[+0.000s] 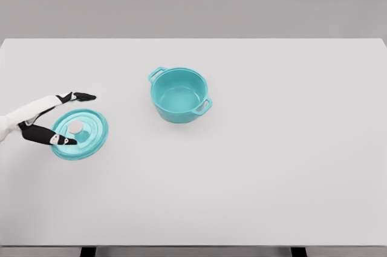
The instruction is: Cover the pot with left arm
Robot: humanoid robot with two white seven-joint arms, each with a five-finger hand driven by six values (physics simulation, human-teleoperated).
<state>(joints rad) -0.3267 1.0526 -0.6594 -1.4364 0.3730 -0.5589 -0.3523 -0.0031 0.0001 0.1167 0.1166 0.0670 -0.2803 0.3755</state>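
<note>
round teal lid (81, 136) flat | left hand (47, 119) spread | glossy pot (179, 95) uncovered

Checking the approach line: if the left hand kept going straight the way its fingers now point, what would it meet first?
The left hand points rightward over the teal lid; its knob lies between the spread fingers, so probably the knob first, though height is unclear. The pot sits farther right.

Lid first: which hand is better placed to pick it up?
Left. The left hand is already at the teal lid, fingers spread around its knob. No right arm is in view. The pot stands open.
</note>
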